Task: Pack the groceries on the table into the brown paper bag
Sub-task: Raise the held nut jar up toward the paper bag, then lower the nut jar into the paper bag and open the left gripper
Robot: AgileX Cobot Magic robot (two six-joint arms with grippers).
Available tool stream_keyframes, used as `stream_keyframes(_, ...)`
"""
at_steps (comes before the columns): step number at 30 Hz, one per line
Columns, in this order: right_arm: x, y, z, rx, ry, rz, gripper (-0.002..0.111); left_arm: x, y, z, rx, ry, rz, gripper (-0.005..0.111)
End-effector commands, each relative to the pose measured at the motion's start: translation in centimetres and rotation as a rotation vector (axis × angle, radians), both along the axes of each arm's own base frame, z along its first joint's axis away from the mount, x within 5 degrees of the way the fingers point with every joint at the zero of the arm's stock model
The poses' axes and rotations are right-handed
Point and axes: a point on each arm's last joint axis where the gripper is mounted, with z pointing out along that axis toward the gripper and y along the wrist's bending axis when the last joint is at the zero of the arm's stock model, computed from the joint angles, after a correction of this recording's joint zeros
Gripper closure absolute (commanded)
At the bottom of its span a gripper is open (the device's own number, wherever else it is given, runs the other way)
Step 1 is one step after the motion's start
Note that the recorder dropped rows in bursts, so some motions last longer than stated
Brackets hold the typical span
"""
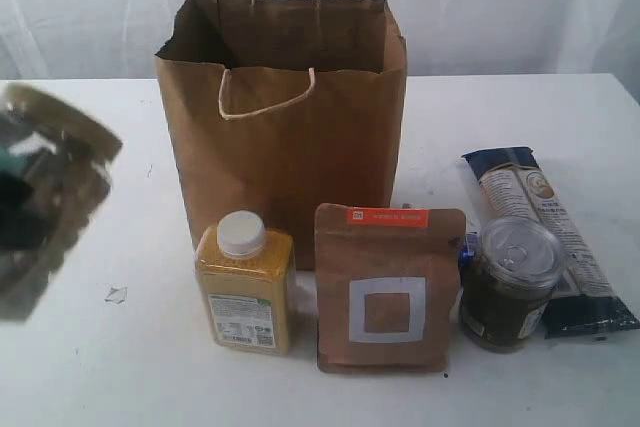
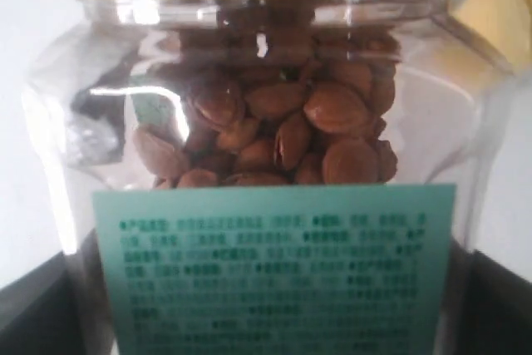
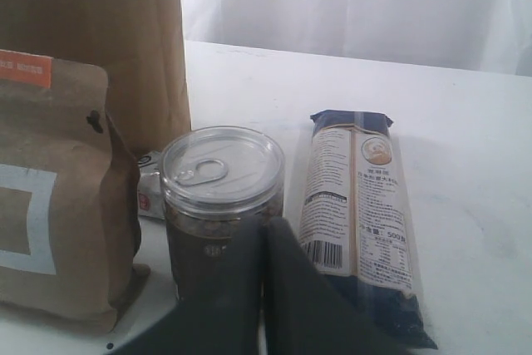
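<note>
The clear jar with the gold lid [image 2: 274, 122], full of brown nuts and bearing a green label, fills the left wrist view. My left gripper [image 2: 270, 309] is shut on it, a dark finger [image 2: 33, 305] at each side. In the exterior view the jar is a tilted blur [image 1: 50, 197] above the table's left edge. The brown paper bag [image 1: 285, 117] stands open at the back. In front of it stand the yellow bottle [image 1: 245, 287], the brown pouch [image 1: 388, 292] and the small dark jar [image 1: 510, 287]; the navy-tan packet [image 1: 545, 217] lies to the right. My right gripper [image 3: 264, 234] is shut and empty, just in front of the dark jar [image 3: 218, 197].
The white table [image 1: 100, 377] carries a small scrap [image 1: 116, 294] left of the yellow bottle. A small silvery packet [image 3: 150, 193] lies between the pouch [image 3: 50, 197] and the dark jar. White curtains hang behind the table.
</note>
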Motion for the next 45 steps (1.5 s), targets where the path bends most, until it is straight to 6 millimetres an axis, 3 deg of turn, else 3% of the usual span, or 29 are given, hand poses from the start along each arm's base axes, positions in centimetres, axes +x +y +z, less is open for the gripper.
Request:
stream_keyframes(1, 0.0, 0.0, 0.0, 0.006, -0.010, -0.004, 0.108, 0.4, -0.2, 5.3, -0.159, -0.329, -0.040, 0.106)
stream_keyframes(7, 0.0, 0.0, 0.0, 0.006, -0.010, -0.004, 0.108, 0.0, -0.4, 9.5, -0.310, -0.578, -0.087, 0.106)
stream_keyframes(16, 0.0, 0.0, 0.0, 0.006, -0.011, -0.004, 0.108, 1.2, -2.2, 12.5, -0.464, -0.898, -0.208, 0.106)
stream_keyframes(31, 0.0, 0.0, 0.0, 0.006, -0.009, -0.004, 0.108, 8.5, -8.0, 8.4, -0.530, -0.936, -0.300, 0.106)
stream_keyframes(45, 0.0, 0.0, 0.0, 0.006, -0.011, -0.004, 0.108, 12.1, -10.7, 4.5, -0.594, -0.887, -0.301, 0.106)
